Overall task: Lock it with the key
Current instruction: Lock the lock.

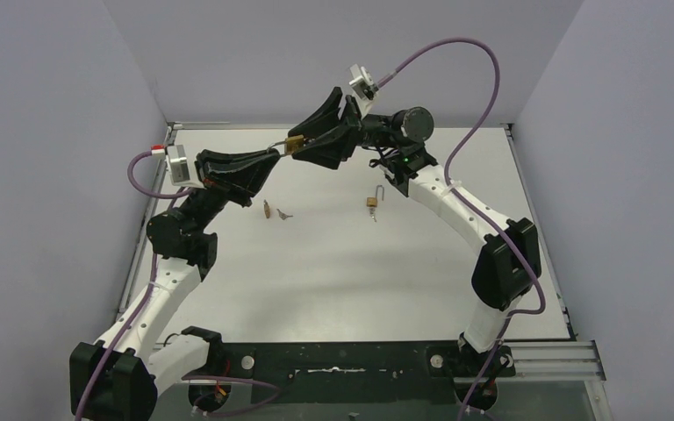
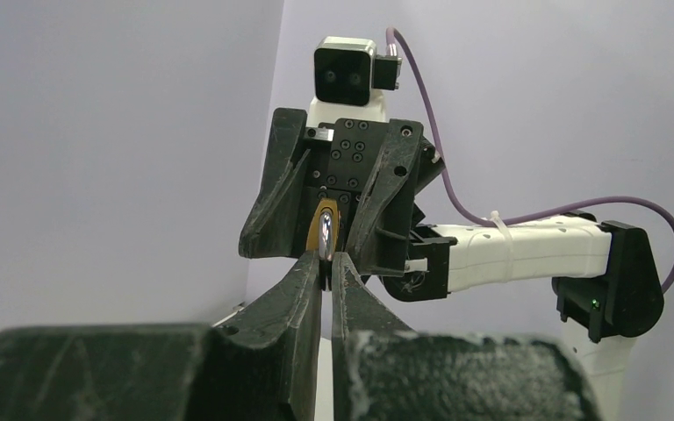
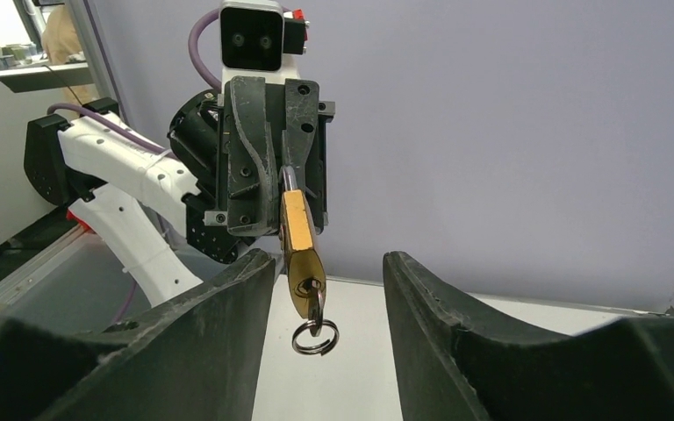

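Observation:
A brass padlock (image 1: 294, 143) hangs in the air between my two grippers above the far part of the table. My left gripper (image 1: 278, 151) is shut on its shackle end; in the left wrist view the fingertips (image 2: 326, 263) pinch the metal just below the brass body (image 2: 323, 230). In the right wrist view the padlock (image 3: 300, 254) points toward me with a key in its keyhole and a key ring (image 3: 315, 336) dangling below. My right gripper (image 3: 329, 272) is open, its fingers on either side of the padlock without touching it; it also shows in the top view (image 1: 309, 145).
A second small brass padlock (image 1: 373, 203) with its shackle raised lies on the white table (image 1: 342, 272) right of centre. Two small brown and metal pieces (image 1: 268, 210), (image 1: 285, 214) lie left of it. Grey walls stand close on three sides.

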